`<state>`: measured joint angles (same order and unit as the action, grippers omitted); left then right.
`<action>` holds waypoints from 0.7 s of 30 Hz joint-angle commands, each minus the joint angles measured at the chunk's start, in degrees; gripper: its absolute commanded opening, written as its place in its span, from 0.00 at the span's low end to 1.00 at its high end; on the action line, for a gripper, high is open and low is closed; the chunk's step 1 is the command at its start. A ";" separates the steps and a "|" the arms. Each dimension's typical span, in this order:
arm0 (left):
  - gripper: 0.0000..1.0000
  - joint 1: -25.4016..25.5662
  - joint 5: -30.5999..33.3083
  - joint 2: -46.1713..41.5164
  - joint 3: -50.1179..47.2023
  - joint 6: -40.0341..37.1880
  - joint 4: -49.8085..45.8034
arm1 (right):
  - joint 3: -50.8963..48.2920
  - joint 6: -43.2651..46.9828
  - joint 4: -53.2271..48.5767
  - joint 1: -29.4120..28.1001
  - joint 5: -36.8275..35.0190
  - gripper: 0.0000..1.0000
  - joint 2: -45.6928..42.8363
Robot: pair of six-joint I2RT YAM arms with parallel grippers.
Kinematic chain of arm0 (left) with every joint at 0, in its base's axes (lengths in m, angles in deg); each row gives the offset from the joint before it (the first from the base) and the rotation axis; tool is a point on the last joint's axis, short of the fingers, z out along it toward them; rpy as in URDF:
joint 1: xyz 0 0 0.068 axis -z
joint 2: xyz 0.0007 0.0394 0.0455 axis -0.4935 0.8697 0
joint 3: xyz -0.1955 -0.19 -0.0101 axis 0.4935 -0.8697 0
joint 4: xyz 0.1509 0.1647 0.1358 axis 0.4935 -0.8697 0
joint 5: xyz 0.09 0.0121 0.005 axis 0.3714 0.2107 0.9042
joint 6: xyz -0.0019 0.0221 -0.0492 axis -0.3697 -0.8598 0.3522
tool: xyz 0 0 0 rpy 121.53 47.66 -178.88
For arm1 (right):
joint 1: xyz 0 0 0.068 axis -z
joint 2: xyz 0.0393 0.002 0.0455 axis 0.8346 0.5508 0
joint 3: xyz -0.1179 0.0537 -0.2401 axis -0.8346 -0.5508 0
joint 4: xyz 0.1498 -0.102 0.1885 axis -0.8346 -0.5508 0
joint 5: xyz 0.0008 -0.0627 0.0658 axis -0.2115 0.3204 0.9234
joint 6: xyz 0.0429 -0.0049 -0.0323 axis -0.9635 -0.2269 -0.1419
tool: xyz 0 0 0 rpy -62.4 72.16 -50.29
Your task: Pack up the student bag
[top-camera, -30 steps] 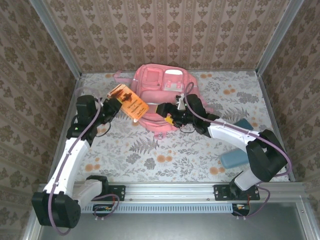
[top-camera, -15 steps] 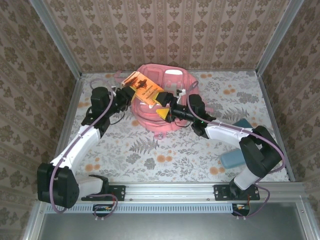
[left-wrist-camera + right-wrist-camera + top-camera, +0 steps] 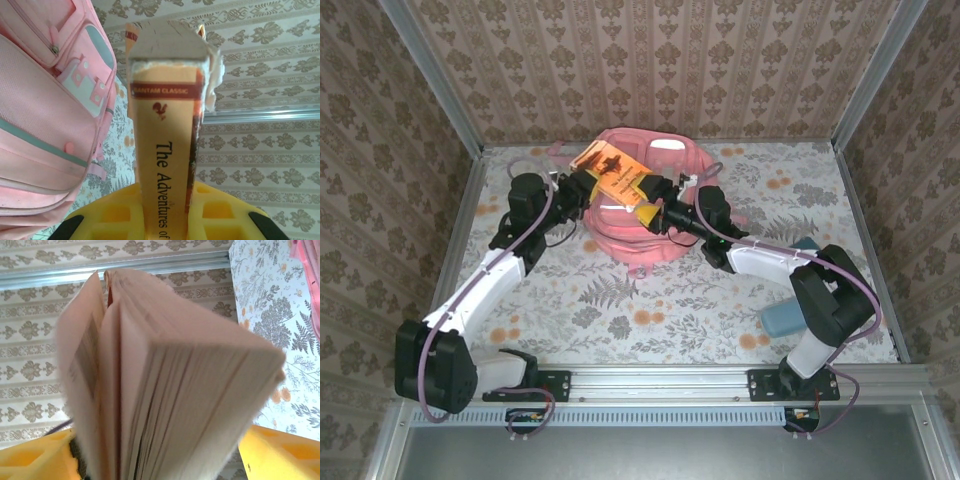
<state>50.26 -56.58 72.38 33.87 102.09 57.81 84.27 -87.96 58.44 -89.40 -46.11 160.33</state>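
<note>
The pink student bag (image 3: 655,245) lies flat at the back middle of the table, and its front pockets show at the left of the left wrist view (image 3: 40,125). An orange paperback book (image 3: 615,178) hangs above the bag. My left gripper (image 3: 582,186) is shut on its spine end, the spine (image 3: 165,150) rising between the yellow fingers (image 3: 110,212). My right gripper (image 3: 646,203) comes from the opposite side. Its jaws are open and stand on either side of the book's fanned page edge (image 3: 175,390), one yellow finger (image 3: 285,455) at each side.
A light blue case (image 3: 788,318) lies near the right front, and a darker teal object (image 3: 808,246) lies behind the right forearm. Patterned walls with metal posts close in the table on three sides. A metal rail (image 3: 660,380) runs along the front edge.
My left gripper has carried the book from left of the bag to above it. My right gripper has moved up to the book and its jaws now straddle the page edge.
</note>
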 commanded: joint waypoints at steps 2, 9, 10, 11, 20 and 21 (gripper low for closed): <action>0.09 1.37 1.47 -4.12 -1.62 1.56 2.09 | -0.25 -2.33 3.27 0.14 -2.58 0.66 -1.62; 0.41 2.17 3.95 -8.34 -2.16 -1.32 -9.90 | -2.81 3.11 -6.22 0.73 -3.19 0.25 -7.92; 0.51 2.12 3.94 -8.58 -1.73 -2.30 -12.21 | -2.93 4.45 -8.48 0.82 -3.40 0.22 -8.72; 0.61 2.08 3.80 -8.52 -0.74 -4.27 -14.98 | -3.00 6.63 -12.07 0.97 -3.78 0.19 -10.02; 0.94 -0.10 2.28 1.29 5.33 -24.51 -26.82 | -0.89 29.59 -42.19 5.76 -12.79 0.14 -22.50; 0.93 -0.27 1.50 3.83 6.65 -26.63 -27.03 | -0.36 31.49 -44.67 6.45 -13.62 0.14 -23.38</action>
<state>50.66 -53.65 71.71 37.83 85.57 34.27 81.58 -67.02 24.32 -84.54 -54.74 140.79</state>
